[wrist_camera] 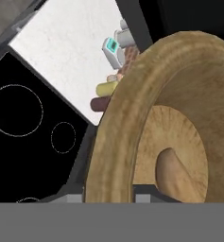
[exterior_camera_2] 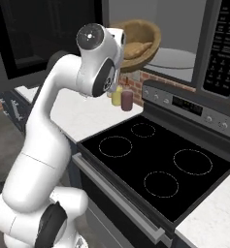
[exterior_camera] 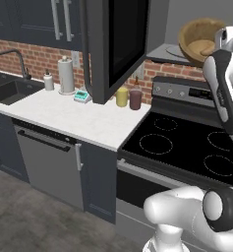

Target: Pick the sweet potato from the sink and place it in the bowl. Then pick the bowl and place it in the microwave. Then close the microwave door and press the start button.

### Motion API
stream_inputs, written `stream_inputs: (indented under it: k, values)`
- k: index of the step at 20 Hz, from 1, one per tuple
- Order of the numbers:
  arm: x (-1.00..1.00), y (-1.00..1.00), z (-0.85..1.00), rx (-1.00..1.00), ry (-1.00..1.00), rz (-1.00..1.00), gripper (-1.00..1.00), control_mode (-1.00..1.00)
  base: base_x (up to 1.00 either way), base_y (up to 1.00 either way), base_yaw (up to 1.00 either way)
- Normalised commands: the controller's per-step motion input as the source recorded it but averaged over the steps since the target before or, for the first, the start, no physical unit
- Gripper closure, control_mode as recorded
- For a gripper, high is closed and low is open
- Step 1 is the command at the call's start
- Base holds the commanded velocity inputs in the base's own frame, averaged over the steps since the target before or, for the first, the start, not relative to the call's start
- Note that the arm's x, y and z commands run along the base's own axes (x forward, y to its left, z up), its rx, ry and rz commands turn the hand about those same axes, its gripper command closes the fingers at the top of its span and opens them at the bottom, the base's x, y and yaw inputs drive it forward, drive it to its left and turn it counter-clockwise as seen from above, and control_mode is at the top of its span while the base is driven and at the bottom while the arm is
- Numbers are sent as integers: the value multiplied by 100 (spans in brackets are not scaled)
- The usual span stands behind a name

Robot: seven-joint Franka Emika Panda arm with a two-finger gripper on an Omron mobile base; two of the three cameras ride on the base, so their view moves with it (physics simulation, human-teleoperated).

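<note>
The wooden bowl (exterior_camera: 200, 35) (exterior_camera_2: 141, 42) hangs tilted in the air at the mouth of the open microwave (exterior_camera: 163, 22) (exterior_camera_2: 184, 29), above the stove's back left corner. The sweet potato (exterior_camera: 206, 47) (exterior_camera_2: 136, 49) (wrist_camera: 178, 177) lies inside the bowl. My gripper (wrist_camera: 108, 194) is shut on the bowl's rim (wrist_camera: 114, 142), which fills the hand view close up; my arm hides the fingers in both base views. The microwave door (exterior_camera: 115, 44) (exterior_camera_2: 34, 34) stands swung open to the left. The black sink (exterior_camera: 10, 89) lies far left with its faucet (exterior_camera: 17, 56).
The black stove top (exterior_camera: 187, 142) (exterior_camera_2: 155, 155) lies below the microwave. A yellow cup (exterior_camera: 122, 97) and a maroon cup (exterior_camera: 135, 99) stand by its left edge. A paper towel roll (exterior_camera: 66, 75), a small bottle (exterior_camera: 48, 81) and a teal gadget (exterior_camera: 82, 96) stand on the white counter (exterior_camera: 83, 118).
</note>
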Motion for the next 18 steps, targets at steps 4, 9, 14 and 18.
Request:
stream_inputs:
  k: [4,9,14,18]
  values:
    - [49,-52,29,1,9,0,100,-100,0,0,0]
    - [44,-51,25,2,0,0,100,-100,0,0,0]
    - [50,-43,14,1,0,0,100,-100,0,0,0]
    - [45,-32,8,3,0,0,100,-100,0,0,0]
